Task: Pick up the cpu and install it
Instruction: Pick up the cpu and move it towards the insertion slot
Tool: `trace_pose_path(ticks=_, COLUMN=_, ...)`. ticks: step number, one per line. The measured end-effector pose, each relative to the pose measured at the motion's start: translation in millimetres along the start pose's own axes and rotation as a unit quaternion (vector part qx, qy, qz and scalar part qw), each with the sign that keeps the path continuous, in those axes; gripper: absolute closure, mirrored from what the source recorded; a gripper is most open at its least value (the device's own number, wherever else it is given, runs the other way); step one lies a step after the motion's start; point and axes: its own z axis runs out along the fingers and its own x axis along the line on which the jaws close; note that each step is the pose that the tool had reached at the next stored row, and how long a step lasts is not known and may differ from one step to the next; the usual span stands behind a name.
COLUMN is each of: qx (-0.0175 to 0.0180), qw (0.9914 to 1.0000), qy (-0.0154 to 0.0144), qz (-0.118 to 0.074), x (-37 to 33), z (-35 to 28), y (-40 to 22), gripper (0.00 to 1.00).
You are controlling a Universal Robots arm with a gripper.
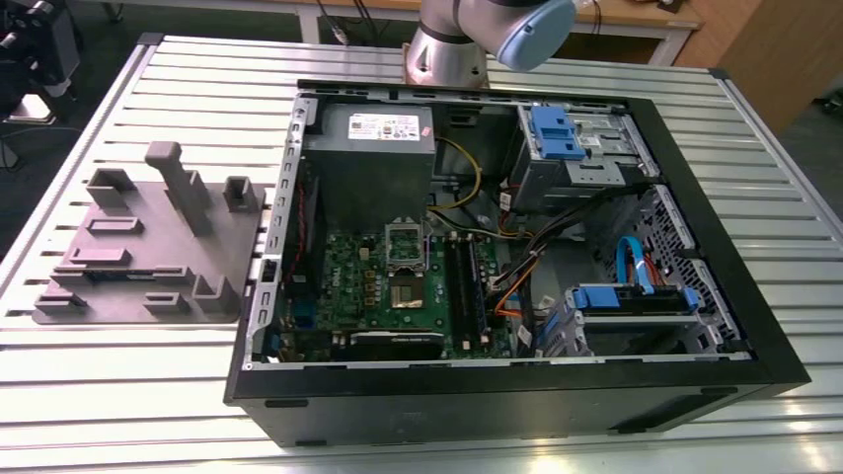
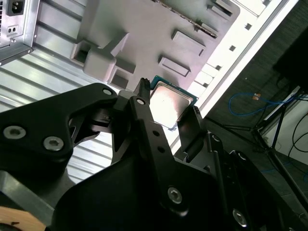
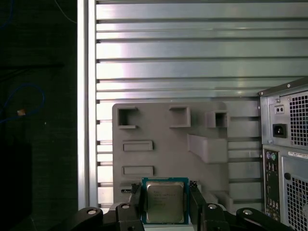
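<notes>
Black hand clamps the cpu over grey plate.

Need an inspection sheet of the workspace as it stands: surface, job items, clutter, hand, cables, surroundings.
Surface: slatted metal table, carrying everything.
Job's things: cpu gripped by its edges, held above the table; open PC case with motherboard exposed.
Clutter: grey plate with moulded holders, beside the case.
Grippers: hand shut on the cpu.
Cables: orange, yellow and black leads inside the case; blue cable on the floor.
Surroundings: dark floor beyond the table edge.
</notes>
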Motion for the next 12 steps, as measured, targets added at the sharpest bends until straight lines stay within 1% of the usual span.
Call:
trace_pose_path(ticks=6, qx=0.0, qw=1.0, qy=0.0, qz=0.0, x=-5.0, z=0.1, y=0.2, gripper=0.53)
trace_pose_path(ticks=12, qx=0.0, qw=1.0, qy=0.0005, qz=0.0, x=-15.4, z=0.4, y=0.6, gripper=0.53)
